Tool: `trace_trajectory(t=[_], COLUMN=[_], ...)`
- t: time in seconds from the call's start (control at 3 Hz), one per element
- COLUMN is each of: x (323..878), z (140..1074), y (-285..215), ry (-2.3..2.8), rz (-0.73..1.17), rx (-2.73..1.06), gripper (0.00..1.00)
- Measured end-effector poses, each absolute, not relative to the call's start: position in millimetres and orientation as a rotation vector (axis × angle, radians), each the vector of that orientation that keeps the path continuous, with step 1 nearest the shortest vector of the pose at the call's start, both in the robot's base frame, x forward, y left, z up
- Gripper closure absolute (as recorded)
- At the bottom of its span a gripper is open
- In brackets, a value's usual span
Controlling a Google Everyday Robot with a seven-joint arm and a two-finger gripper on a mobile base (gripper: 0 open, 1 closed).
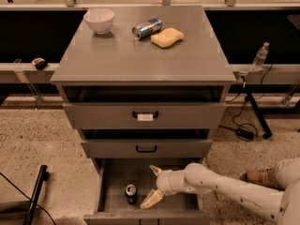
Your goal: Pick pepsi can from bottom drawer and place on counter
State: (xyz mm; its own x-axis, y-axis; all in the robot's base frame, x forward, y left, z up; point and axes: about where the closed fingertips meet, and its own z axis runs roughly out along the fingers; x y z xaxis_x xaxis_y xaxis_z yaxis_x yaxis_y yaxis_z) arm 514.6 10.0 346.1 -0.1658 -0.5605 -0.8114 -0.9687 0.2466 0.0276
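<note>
Pincer (153, 185): released, fingers spread, inside the deep grey bottom drawer (115, 179), just beside the small dark-blue silver-topped pepsi can (131, 194).
Can: upright on drawer floor, untouched.
Handling: likely light, thin-walled, slippery; grip mid-body.

Counter (140, 62): bowl (99, 20), silver-blue can (146, 27), sponge (167, 37). Tool (153, 185) in bottom drawer (114, 179).
</note>
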Motion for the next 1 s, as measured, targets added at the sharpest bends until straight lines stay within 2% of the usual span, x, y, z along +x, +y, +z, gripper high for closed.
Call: trace_trajectory(t=[0.33, 1.0], x=[511, 526], z=[330, 315], y=[-4, 8], ry=[1.754, 1.652], rz=[0.706, 0.667], rx=[-1.486, -1.454], gripper=[0.00, 0.00])
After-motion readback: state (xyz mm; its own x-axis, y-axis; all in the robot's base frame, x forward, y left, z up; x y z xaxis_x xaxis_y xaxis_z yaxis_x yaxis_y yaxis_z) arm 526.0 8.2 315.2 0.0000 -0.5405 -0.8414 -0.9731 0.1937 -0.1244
